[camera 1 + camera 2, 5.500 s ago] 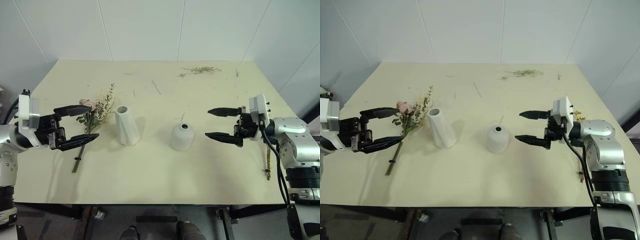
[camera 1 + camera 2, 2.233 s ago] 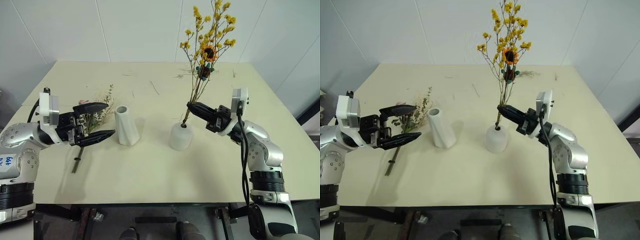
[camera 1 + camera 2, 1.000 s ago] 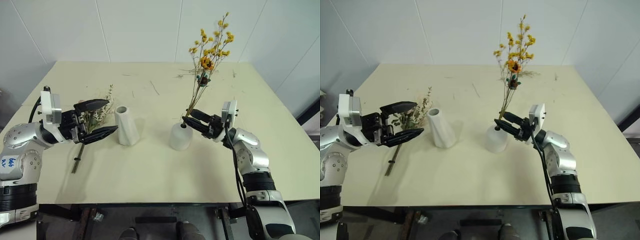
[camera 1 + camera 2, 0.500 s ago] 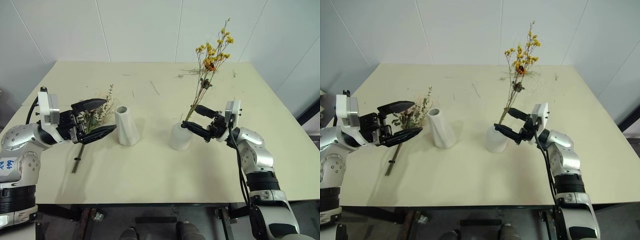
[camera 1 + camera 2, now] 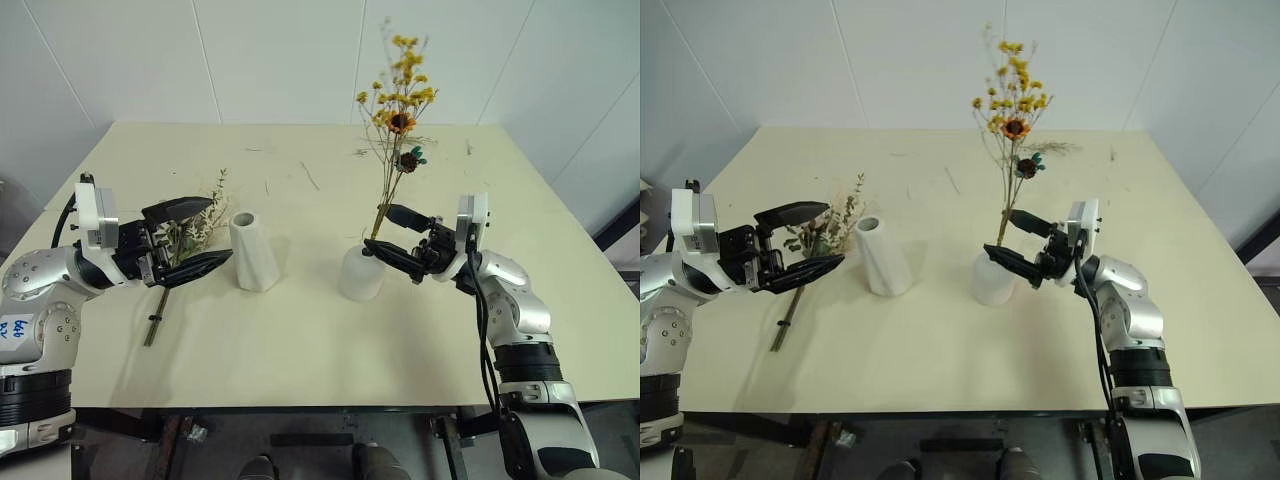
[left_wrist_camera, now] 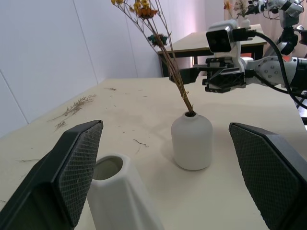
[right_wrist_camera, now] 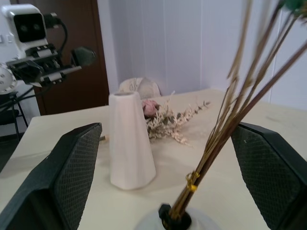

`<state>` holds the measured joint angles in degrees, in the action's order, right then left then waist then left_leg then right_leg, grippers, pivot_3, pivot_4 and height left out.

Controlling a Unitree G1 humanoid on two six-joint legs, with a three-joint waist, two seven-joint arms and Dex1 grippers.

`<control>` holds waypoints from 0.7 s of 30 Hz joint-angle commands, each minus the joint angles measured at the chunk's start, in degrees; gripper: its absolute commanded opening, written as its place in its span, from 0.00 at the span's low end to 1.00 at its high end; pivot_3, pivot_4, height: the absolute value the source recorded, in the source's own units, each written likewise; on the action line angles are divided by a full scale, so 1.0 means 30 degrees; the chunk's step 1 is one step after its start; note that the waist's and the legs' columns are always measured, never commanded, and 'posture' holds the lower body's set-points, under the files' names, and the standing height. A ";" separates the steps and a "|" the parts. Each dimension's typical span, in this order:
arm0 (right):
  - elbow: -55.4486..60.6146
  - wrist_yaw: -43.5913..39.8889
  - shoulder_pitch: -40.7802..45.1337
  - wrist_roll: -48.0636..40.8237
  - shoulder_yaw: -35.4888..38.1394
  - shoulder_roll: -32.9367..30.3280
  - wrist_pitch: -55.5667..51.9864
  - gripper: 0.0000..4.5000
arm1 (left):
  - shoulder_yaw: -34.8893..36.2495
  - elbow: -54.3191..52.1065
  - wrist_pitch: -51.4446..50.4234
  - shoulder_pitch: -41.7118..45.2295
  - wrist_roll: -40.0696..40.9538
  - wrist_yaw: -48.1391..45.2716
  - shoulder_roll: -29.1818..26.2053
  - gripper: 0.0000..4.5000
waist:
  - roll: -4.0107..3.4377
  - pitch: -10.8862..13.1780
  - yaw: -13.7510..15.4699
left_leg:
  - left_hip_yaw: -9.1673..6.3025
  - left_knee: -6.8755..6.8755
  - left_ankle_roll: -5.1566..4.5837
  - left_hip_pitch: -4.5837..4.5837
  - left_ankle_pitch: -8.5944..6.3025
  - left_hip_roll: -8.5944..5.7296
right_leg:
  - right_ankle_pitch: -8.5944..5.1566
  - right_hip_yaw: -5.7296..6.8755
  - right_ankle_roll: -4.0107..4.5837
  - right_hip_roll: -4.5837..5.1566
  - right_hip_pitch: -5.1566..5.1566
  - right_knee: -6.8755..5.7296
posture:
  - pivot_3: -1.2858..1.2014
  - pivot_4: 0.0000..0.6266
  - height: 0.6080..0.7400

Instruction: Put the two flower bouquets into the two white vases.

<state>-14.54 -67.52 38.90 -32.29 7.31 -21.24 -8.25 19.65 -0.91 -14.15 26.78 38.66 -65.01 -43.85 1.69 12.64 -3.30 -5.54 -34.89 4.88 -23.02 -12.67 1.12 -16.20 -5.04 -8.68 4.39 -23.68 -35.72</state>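
Note:
The thin-stemmed yellow bouquet (image 5: 395,105) stands with its stems in the short rounded white vase (image 5: 358,275) at mid-table. My right gripper (image 5: 377,230) is open, one finger on each side of the stems just above the vase mouth, not clamping them. The stems (image 7: 225,139) pass between its fingers in the right wrist view. The tall tapered white vase (image 5: 253,250) stands to the left, empty. The bushy pink-cream bouquet (image 5: 200,222) lies flat on the table left of it. My left gripper (image 5: 220,230) hovers open over that bouquet, near the tall vase.
Loose dried twig scraps (image 5: 400,140) lie near the table's far edge, with smaller bits (image 5: 312,175) mid-table. The cream table (image 5: 300,340) has bare room in front of both vases. White walls stand close behind the table.
My right gripper set the yellow bouquet's stems into the short vase, then opened and let go. The bouquet swung from leaning right to nearly upright. The left gripper stayed put.

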 commanded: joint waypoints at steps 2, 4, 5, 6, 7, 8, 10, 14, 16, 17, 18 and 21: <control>0.1480 0.0013 -0.0452 -0.0510 0.0234 -0.0282 -0.0250 0.99 | 0.0337 -0.0011 0.0318 0.0513 -0.0010 -0.0042 -0.0349 1.00 | 0.0001 0.0000 0.0008 | 0.0001 0.0000 0.0000 0.0000 0.0000 0.0000 | 0.0000 0.0000 0.0001 0.0000 0.0001 0.0004 | 0.52 0.24 1.00; 0.1776 0.0123 -0.0662 -0.0503 0.0187 -0.0218 -0.0265 0.99 | 0.0304 0.0070 0.0307 0.0600 -0.0018 -0.0064 -0.0360 1.00 | 0.0001 0.0000 0.0006 | 0.0002 -0.0001 0.0000 0.0000 0.0000 0.0000 | 0.0000 -0.0001 0.0001 0.0000 0.0002 0.0005 | 0.52 0.24 1.00; 0.1881 0.0174 -0.0736 -0.0492 0.0157 -0.0183 -0.0257 0.99 | 0.0294 0.0141 0.0308 0.0651 -0.0025 -0.0096 -0.0371 1.00 | 0.0000 0.0000 0.0008 | 0.0001 -0.0001 0.0000 0.0000 0.0000 0.0000 | 0.0000 -0.0001 0.0001 0.0000 0.0001 0.0004 | 0.52 0.24 1.00; 0.1971 0.0225 -0.0822 -0.0478 0.0151 -0.0147 -0.0204 0.99 | 0.0263 0.0185 0.0307 0.0711 -0.0049 -0.0106 -0.0367 1.00 | 0.0000 0.0000 0.0005 | 0.0001 0.0000 0.0000 0.0000 0.0000 0.0000 | 0.0000 0.0000 0.0001 0.0000 0.0000 0.0004 | 0.52 0.24 1.00; 0.2038 0.0276 -0.0882 -0.0475 0.0146 -0.0121 -0.0197 0.99 | 0.0229 0.0235 0.0307 0.0777 -0.0075 -0.0126 -0.0363 1.00 | 0.0000 0.0000 -0.0001 | 0.0001 -0.0001 0.0000 -0.0001 0.0000 0.0000 | 0.0000 0.0000 0.0001 0.0000 0.0000 0.0004 | 0.52 0.24 1.00; 0.2106 0.0314 -0.0935 -0.0484 0.0147 -0.0099 -0.0188 0.99 | 0.0207 0.0274 0.0299 0.0839 -0.0093 -0.0138 -0.0355 1.00 | 0.0001 0.0000 0.0001 | 0.0003 -0.0001 0.0000 0.0000 0.0000 0.0000 | 0.0000 -0.0001 0.0001 0.0000 0.0001 0.0005 | 0.52 0.24 1.00; 0.2264 0.0407 -0.1060 -0.0477 0.0135 -0.0082 -0.0164 0.99 | 0.0180 0.0361 0.0283 0.0954 -0.0129 -0.0185 -0.0355 1.00 | 0.0001 0.0000 0.0012 | 0.0002 0.0000 0.0000 0.0000 0.0000 0.0000 | 0.0000 0.0000 0.0001 0.0000 0.0001 0.0006 | 0.52 0.24 1.00; 0.2726 0.0335 -0.1407 -0.0305 0.0039 -0.0165 0.0191 0.99 | 0.0133 0.0441 0.0249 0.1108 -0.0179 -0.0250 -0.0334 1.00 | 0.0000 0.0000 0.0004 | 0.0001 0.0008 0.0000 -0.0002 0.0000 0.0000 | 0.0000 -0.0001 0.0001 0.0000 0.0000 0.0016 | 0.52 0.24 1.00; 0.3120 0.0379 -0.1592 -0.0269 -0.0027 -0.0167 0.0251 0.99 | 0.0122 0.0477 0.0251 0.1169 -0.0200 -0.0261 -0.0315 1.00 | 0.0000 0.0000 0.0011 | 0.0001 0.0008 0.0000 -0.0002 0.0000 0.0000 | 0.0000 0.0000 0.0000 0.0000 0.0000 0.0016 | 0.52 0.24 1.00; 0.3253 0.0424 -0.1651 -0.0276 -0.0036 -0.0157 0.0238 0.99 | 0.0120 0.0492 0.0258 0.1186 -0.0213 -0.0275 -0.0307 1.00 | 0.0000 0.0000 0.0010 | 0.0001 0.0008 0.0000 -0.0003 0.0000 0.0000 | 0.0000 0.0000 0.0000 0.0000 0.0000 0.0015 | 0.52 0.24 1.00; 0.3323 0.0483 -0.1712 -0.0208 -0.0067 -0.0162 0.0267 0.99 | 0.0099 0.0506 0.0267 0.1208 -0.0234 -0.0275 -0.0283 1.00 | 0.0001 0.0000 0.0008 | 0.0001 0.0008 0.0000 -0.0002 0.0000 0.0000 | 0.0000 0.0000 0.0001 0.0000 0.0000 0.0015 | 0.52 0.24 1.00; 0.3247 0.0580 -0.1811 0.0229 -0.0235 -0.0256 0.0588 0.99 | 0.0038 0.0507 0.0279 0.1249 -0.0260 -0.0239 -0.0203 1.00 | 0.0001 0.0000 0.0014 | 0.0001 0.0007 0.0000 -0.0002 0.0000 0.0000 | 0.0000 0.0000 0.0001 0.0000 0.0001 0.0016 | 0.52 0.24 1.00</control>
<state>-6.72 -65.93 33.85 -32.28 6.65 -21.25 -8.30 19.19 0.92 -14.15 29.25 37.90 -65.81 -43.86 1.70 12.64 -3.25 -5.54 -34.86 4.88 -23.02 -12.67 1.12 -16.20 -5.04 -8.67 4.39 -23.68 -35.67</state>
